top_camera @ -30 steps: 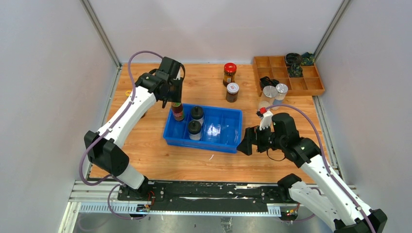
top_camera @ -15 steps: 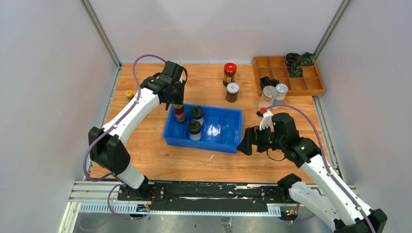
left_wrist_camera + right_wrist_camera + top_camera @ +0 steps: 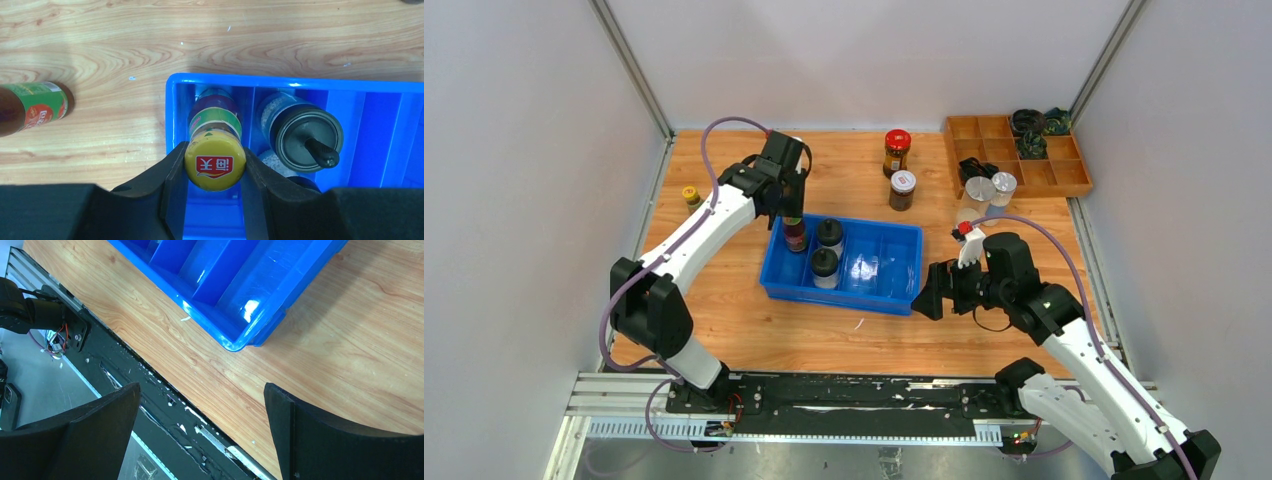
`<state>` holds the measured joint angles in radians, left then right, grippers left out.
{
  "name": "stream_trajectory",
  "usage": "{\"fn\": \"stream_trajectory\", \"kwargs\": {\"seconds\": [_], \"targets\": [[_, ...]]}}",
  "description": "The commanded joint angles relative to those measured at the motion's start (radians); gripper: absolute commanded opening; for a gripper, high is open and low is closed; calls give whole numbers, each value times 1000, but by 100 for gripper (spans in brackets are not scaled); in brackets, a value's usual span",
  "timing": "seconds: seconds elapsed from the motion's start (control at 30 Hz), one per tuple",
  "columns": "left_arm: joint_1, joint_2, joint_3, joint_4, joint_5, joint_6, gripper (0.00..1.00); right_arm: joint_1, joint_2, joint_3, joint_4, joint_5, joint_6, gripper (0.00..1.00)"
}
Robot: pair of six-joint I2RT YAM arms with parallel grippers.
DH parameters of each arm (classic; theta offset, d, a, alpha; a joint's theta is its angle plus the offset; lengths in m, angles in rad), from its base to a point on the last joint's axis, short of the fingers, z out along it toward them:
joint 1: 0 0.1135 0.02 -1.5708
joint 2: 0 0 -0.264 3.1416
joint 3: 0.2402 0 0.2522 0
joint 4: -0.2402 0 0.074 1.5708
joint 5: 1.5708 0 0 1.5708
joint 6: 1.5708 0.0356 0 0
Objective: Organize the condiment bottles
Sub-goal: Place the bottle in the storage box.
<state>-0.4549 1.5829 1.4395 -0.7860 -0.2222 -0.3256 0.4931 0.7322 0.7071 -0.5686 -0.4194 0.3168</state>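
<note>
The left gripper (image 3: 214, 159) has its fingers clamped on the yellow cap of a slim sauce bottle (image 3: 215, 117). The bottle stands upright in the blue bin (image 3: 300, 84), in its left end compartment beside the black-lidded shakers (image 3: 310, 141). Placement looks nearly done, so the next move is to release and lift straight clear. The cap's red patch carries white Chinese characters, while the right gripper (image 3: 201, 390) hovers spread wide and empty off the bin's near right corner.
</note>
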Motion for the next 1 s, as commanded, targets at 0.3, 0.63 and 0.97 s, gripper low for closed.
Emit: {"fn": "stream_trajectory", "kwargs": {"seconds": [0.3, 0.63, 0.97], "targets": [[-7, -2, -17, 73, -26, 2, 21, 13, -3, -15, -2, -13, -17, 100], [-7, 13, 6, 24, -25, -2, 39, 13, -5, -17, 0, -15, -18, 100], [-7, 18, 19, 3, -22, 3, 69, 13, -7, -17, -1, -16, -17, 100]]}}
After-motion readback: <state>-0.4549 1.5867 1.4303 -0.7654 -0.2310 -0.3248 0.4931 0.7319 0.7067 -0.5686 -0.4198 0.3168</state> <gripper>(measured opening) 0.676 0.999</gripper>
